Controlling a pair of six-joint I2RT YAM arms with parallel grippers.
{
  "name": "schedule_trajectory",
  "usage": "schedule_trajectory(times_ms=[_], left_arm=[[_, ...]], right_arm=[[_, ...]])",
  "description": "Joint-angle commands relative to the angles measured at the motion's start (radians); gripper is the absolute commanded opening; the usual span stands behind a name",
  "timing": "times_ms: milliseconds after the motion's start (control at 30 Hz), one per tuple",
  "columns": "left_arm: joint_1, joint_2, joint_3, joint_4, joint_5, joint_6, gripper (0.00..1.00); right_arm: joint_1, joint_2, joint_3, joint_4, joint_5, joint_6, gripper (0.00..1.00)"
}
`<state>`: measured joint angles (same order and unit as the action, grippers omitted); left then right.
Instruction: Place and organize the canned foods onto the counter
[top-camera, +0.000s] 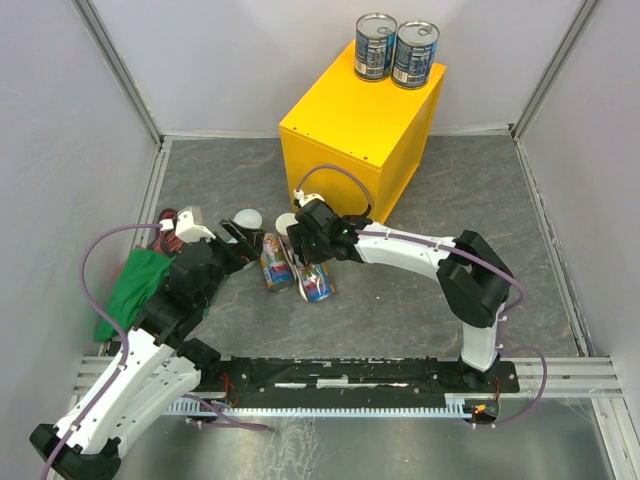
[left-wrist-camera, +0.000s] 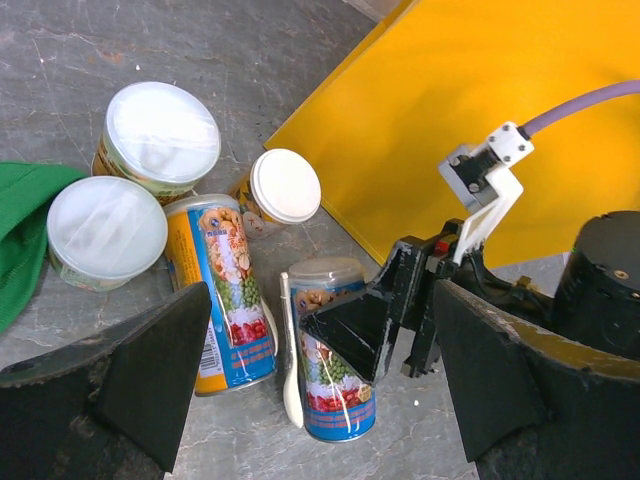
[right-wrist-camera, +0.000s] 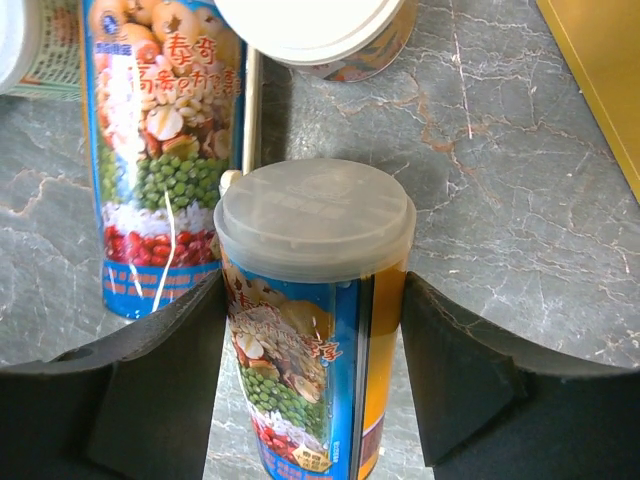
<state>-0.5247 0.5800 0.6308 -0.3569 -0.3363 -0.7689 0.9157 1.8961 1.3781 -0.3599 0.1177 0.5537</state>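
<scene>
Yellow counter (top-camera: 345, 125): I see it at the back of the grey stone-patterned floor (top-camera: 420, 300), one corner turned toward the arms.
Blue cans: left blue can (top-camera: 375, 46) and right blue can (top-camera: 416, 54) stand upright on the counter's far corner, side by side and touching.
Right gripper (right-wrist-camera: 312, 280): it is low on the floor in front of the counter. Its jaws are about half closed around the grey-lidded can (right-wrist-camera: 315, 320), with a pad (right-wrist-camera: 150, 380) against each side.
Grey-lidded can: near the counter's front corner tipped over, lid toward the counter. I can't tell whether its base rests on the floor.
Other tall can (left-wrist-camera: 225, 290): just beside the gripped one on its left, with a white plastic spoon (left-wrist-camera: 290, 370) between the two.
Small cans: first small can (left-wrist-camera: 105, 225) sits right beside the green cloth (left-wrist-camera: 20, 230). The second small can (left-wrist-camera: 163, 130) is just behind it, and the white-lidded small can (left-wrist-camera: 285, 185) is close to the counter's face. All three are on the floor, lids up.
Left gripper (left-wrist-camera: 322, 290): it hangs above the cluster of cans, jaws spread wide, and I see nothing in its grasp.
</scene>
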Motion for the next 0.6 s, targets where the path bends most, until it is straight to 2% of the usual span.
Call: schedule_trajectory(times_ms=[0,567], left_arm=[[0.004,-0.019,-0.003,0.036,-0.001,-0.017,0.97],[0.005,-0.02,0.001,0.013,0.022,-0.012,0.97]], right_arm=[[0.014,-0.13,-0.006,0.075,0.042,-0.029,0.31],[0.105,-0.314,-0.144,0.137,0.147,-0.105,0.26]])
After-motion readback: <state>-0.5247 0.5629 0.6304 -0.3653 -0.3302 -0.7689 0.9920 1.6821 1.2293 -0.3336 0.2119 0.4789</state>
